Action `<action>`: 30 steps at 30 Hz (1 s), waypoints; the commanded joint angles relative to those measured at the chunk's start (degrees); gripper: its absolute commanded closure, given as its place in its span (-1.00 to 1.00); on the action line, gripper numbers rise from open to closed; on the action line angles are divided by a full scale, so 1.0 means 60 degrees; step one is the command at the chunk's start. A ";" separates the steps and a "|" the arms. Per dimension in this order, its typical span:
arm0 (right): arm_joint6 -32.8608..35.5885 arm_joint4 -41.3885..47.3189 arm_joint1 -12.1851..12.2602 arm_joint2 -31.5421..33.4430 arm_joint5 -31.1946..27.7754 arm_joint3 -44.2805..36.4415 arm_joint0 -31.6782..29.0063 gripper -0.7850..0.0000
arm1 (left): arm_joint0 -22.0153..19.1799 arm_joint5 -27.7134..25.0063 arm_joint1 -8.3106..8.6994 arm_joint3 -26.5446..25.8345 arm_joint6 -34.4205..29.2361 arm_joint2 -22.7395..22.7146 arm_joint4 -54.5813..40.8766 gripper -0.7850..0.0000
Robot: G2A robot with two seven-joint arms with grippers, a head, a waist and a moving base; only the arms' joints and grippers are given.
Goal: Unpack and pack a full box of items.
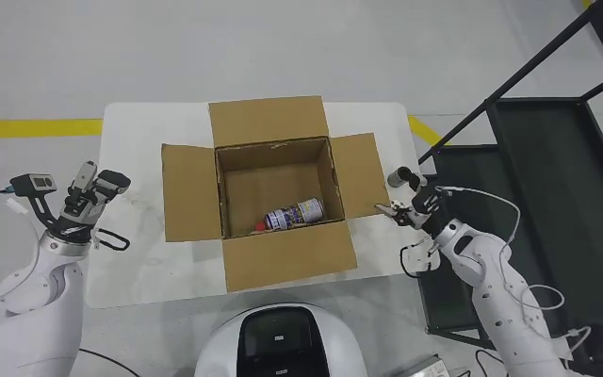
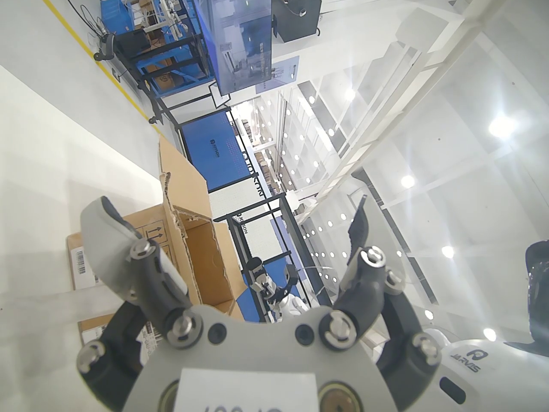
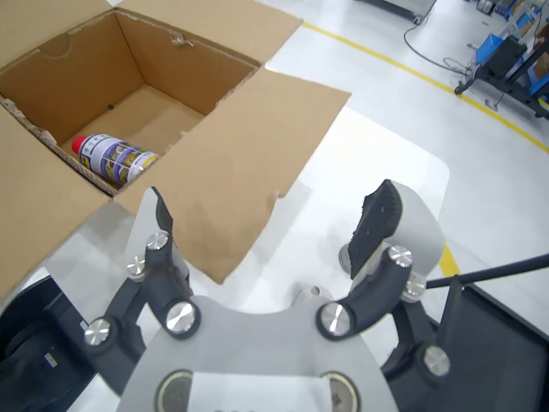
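Note:
An open cardboard box stands in the middle of the white table, all flaps folded outward. A spray can with a red cap lies on its side on the box floor, against the near wall; the same can shows in the right wrist view. My left gripper is at the table's left edge, open and empty, tilted upward, with the box off to its side. My right gripper is open and empty just beyond the box's right flap, beside the table's right edge.
A black metal rack stands close to the table's right side, right behind my right arm. A yellow line runs across the floor behind the table. Bare table surface lies to the left of the box and along its front.

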 commanded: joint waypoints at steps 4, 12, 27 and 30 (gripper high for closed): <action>0.0347 0.0266 0.0054 0.0143 -0.0581 0.0458 -0.0171 -1.00 | 0.0000 0.0000 0.0000 0.0000 0.0000 0.0000 0.0000 -1.00; 0.0579 -0.0777 0.0054 -0.0448 -0.0458 0.1777 0.0286 -1.00 | 0.0000 0.0000 0.0000 0.0000 0.0000 0.0000 0.0000 -1.00; 0.0890 -0.0566 -0.0211 -0.1559 0.0768 0.4505 0.2152 -1.00 | 0.0000 0.0000 0.0000 0.0000 0.0000 0.0000 0.0000 -1.00; 0.0821 -0.0566 -0.0228 -0.1626 0.0868 0.4839 0.2387 -1.00 | 0.0000 0.0000 0.0000 0.0000 0.0000 0.0000 0.0000 -1.00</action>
